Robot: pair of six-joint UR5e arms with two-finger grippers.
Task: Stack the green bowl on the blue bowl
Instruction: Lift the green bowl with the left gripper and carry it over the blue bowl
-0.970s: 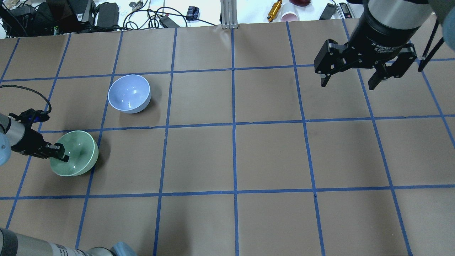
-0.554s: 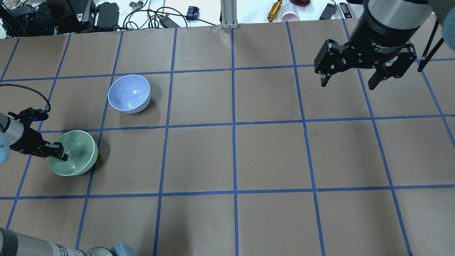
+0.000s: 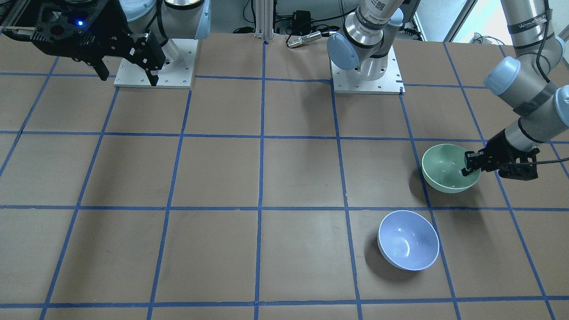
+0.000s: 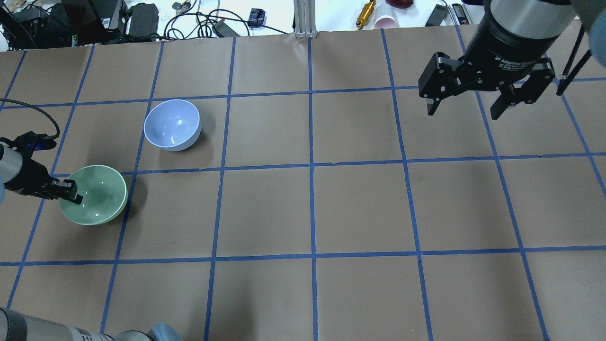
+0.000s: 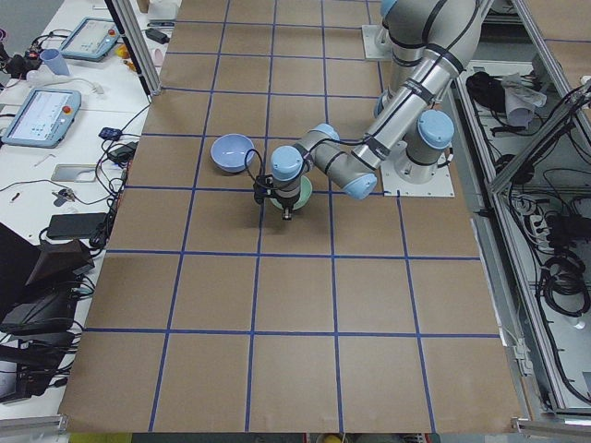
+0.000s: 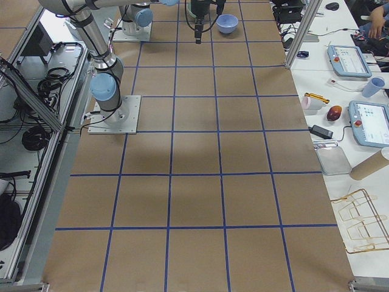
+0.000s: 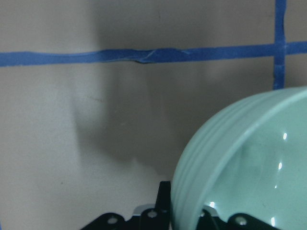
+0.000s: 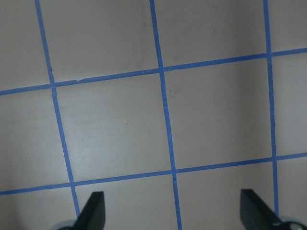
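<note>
The green bowl [image 4: 97, 196] is at the table's left, with its rim pinched between the jaws of my left gripper [image 4: 72, 193], which is shut on it. The bowl hangs slightly above the paper, its shadow off to one side. It also shows in the front view [image 3: 446, 171] and fills the lower right of the left wrist view [image 7: 249, 172]. The blue bowl [image 4: 172, 125] stands upright and empty one square farther away and to the right, apart from the green one; it shows in the front view too [image 3: 409, 240]. My right gripper [image 4: 466, 106] hangs open and empty high over the far right.
The table [image 4: 312, 208] is brown paper with a blue tape grid. Cables, power bricks, a pink cup [image 4: 386, 21] and a yellow tool [image 4: 365, 13] lie beyond the far edge. The right wrist view shows only bare grid between the fingertips [image 8: 93, 206].
My left gripper has lifted the green bowl and carried it a little left and away. The bowl's shadow has separated from it. The right arm and blue bowl have not moved.
</note>
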